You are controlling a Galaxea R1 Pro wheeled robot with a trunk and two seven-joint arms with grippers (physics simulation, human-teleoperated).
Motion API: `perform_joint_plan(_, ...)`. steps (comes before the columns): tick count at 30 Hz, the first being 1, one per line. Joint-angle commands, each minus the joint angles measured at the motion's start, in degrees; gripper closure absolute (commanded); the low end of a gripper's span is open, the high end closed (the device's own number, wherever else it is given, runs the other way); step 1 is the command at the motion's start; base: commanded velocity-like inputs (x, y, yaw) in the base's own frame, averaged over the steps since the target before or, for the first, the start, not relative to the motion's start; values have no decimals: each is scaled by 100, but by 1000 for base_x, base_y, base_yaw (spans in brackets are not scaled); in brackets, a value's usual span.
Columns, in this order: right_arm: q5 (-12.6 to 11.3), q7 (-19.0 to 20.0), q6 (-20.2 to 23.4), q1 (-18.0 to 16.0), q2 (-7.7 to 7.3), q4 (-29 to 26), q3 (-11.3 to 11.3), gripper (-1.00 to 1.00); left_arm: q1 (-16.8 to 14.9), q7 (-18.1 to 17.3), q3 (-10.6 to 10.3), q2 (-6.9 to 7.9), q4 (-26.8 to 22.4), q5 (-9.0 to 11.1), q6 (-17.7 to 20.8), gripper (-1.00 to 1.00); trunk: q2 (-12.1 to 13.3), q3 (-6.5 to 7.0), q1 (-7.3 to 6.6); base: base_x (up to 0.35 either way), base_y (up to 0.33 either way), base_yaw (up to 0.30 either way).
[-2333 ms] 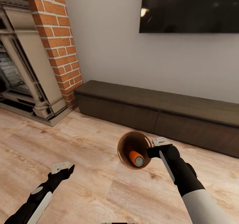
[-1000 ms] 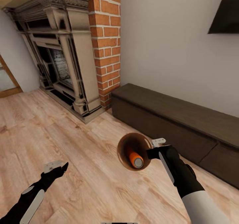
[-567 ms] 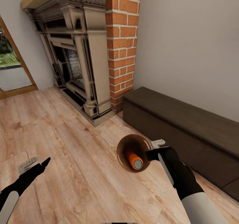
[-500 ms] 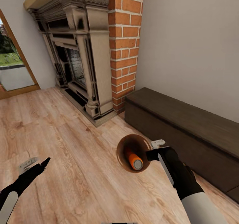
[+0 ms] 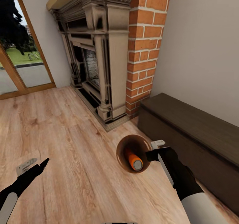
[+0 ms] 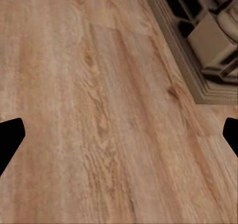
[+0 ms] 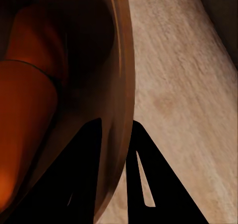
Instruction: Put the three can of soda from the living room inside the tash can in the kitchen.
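The tash can (image 5: 124, 151), a copper-brown bucket, hangs above the floor with its mouth tipped toward the camera. My right gripper (image 5: 152, 150) is shut on its rim at the right side. Two orange cans of soda (image 5: 133, 160) lie inside it, the nearer with a silver top. In the right wrist view the tash can wall (image 7: 121, 85) runs between the two dark fingers (image 7: 84, 169), and the orange cans of soda (image 7: 25, 114) fill the inside. My left gripper (image 5: 33, 165) hangs low at the left, open and holding nothing; its fingertips (image 6: 9, 139) sit far apart over bare floor.
A brick fireplace (image 5: 99, 55) with a carved surround stands ahead. A low dark wooden bench (image 5: 189, 131) runs along the wall at the right. A glass door (image 5: 20, 61) with a wood frame is at the far left. Pale wood floor (image 5: 66, 157) stretches between.
The whole view has swung left: the TV has left the picture, the fireplace moved toward the centre, and the glass door came in. My left arm shifted toward the left edge. The right gripper kept its hold.
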Motion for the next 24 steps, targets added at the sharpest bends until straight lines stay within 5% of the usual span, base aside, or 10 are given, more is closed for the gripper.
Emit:
perform_joint_plan(1, -85, 24, -2, -2, 1, -3, 1, 100, 0, 1, 0, -1, 3, 0, -2, -100, -1, 1, -1, 284, 0, 257)
perform_joint_plan(24, -85, 24, -5, 0, 1, 32, 1, 100, 0, 54, -8, -2, 20, -42, -29, -100, -1, 1, -1, 278, 0, 257)
